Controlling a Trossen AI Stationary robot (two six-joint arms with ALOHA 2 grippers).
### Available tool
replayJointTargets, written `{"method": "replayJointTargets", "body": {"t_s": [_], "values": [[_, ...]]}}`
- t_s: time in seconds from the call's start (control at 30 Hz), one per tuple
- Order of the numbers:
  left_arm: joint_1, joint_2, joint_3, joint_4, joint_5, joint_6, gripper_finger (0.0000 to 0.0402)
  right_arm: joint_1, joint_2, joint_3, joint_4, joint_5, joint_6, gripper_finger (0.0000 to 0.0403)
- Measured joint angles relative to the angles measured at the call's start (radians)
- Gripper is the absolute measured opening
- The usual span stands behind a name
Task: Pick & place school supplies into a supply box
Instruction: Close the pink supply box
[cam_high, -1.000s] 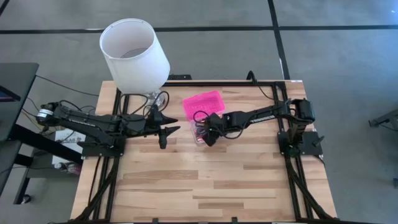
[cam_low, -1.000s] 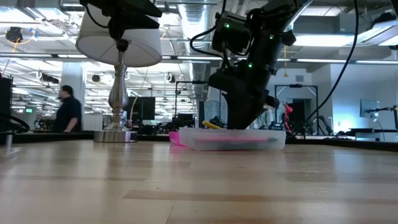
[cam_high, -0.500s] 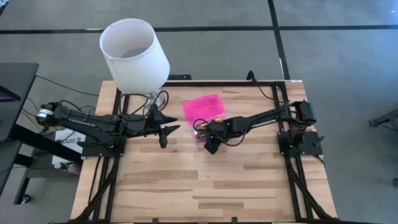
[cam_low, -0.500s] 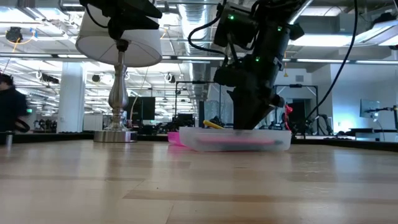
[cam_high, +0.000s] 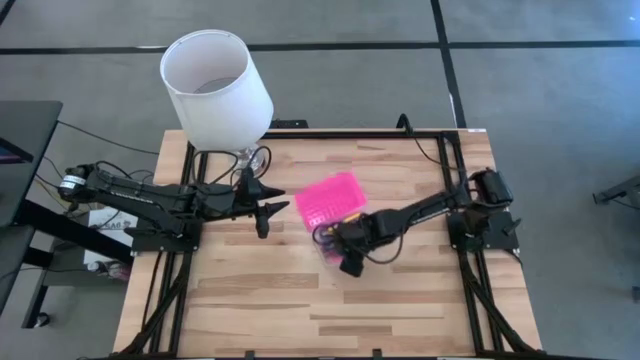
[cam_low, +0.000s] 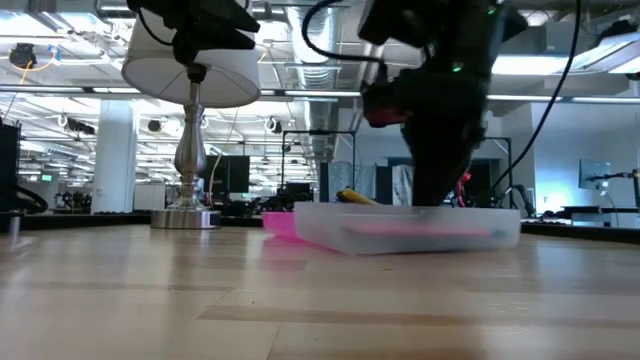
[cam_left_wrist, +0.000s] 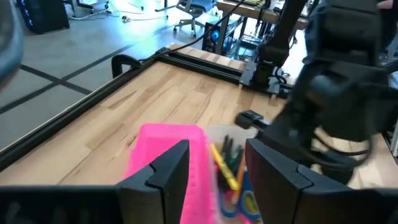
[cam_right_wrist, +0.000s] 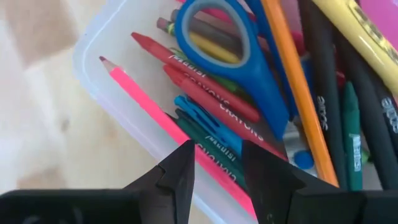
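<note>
Box (cam_high: 330, 205) and right gripper (cam_high: 349, 263) shifted nearer tabletop (cam_high: 300, 310) centre. Jaws narrow, empty, over supplies (cam_right_wrist: 249, 93) inside. Left gripper (cam_high: 264, 215) parted, idle. Loading looks done; next, close lid.

Even, bright overhead light fills the high view; the worktop (cam_high: 300, 290) shows only faint, soft shadows. In the low view, ceiling strip lights glare at upper left and right, the arm stands as a dark silhouette, and the near worktop is blurred. The left wrist view is soft throughout; the right wrist view blurs toward its lower left.
</note>
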Motion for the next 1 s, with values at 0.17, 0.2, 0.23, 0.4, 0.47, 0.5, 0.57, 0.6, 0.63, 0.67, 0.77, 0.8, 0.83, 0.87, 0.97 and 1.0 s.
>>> {"method": "replayJointTargets", "body": {"t_s": [0.17,0.2,0.23,0.4,0.47,0.5,0.57,0.6,0.63,0.67,0.77,0.8,0.83,0.87,0.97,1.0], "values": [[0.017,0.000,0.000,-0.043,0.043,0.007,0.0151,0.079,0.000,0.000,-0.033,0.000,-0.104,0.0124],[0.024,0.005,0.000,-0.054,0.069,0.018,0.0151,0.094,0.000,0.000,-0.044,0.000,-0.129,0.0124],[0.032,0.014,0.000,-0.058,0.100,0.033,0.0151,0.109,0.000,0.000,-0.055,0.000,-0.153,0.0124],[0.057,0.098,0.000,-0.063,0.262,0.130,0.0151,0.159,-0.006,-0.002,-0.076,0.022,-0.162,0.0124],[0.065,0.159,0.000,-0.047,0.295,0.167,0.0151,0.172,-0.015,-0.003,-0.068,0.053,-0.126,0.0124],[0.068,0.192,0.000,-0.030,0.304,0.185,0.0151,0.175,-0.025,-0.003,-0.067,0.072,-0.107,0.0124],[0.076,0.262,0.000,0.013,0.327,0.220,0.0151,0.179,-0.046,-0.002,-0.055,0.107,-0.065,0.0124],[0.079,0.297,0.000,0.041,0.339,0.241,0.0151,0.180,-0.057,-0.002,-0.051,0.125,-0.044,0.0124],[0.084,0.331,0.003,0.059,0.348,0.262,0.0151,0.182,-0.067,-0.002,-0.053,0.143,-0.025,0.0124],[0.087,0.370,0.011,0.075,0.348,0.283,0.0151,0.185,-0.077,-0.003,-0.048,0.160,-0.002,0.0124],[0.099,0.468,0.061,0.078,0.351,0.350,0.0151,0.192,-0.112,-0.002,-0.038,0.219,0.072,0.0124],[0.104,0.496,0.080,0.080,0.350,0.375,0.0151,0.194,-0.120,-0.002,-0.035,0.232,0.100,0.0124],[0.109,0.525,0.096,0.077,0.349,0.400,0.0151,0.196,-0.124,-0.002,-0.038,0.241,0.128,0.0124],[0.115,0.558,0.116,0.077,0.352,0.423,0.0151,0.198,-0.125,-0.002,-0.038,0.247,0.155,0.0124],[0.141,0.637,0.162,0.052,0.394,0.468,0.0151,0.203,-0.125,-0.002,-0.042,0.262,0.246,0.0124],[0.149,0.660,0.178,0.038,0.408,0.475,0.0151,0.207,-0.124,-0.004,-0.042,0.264,0.284,0.0124]]}}
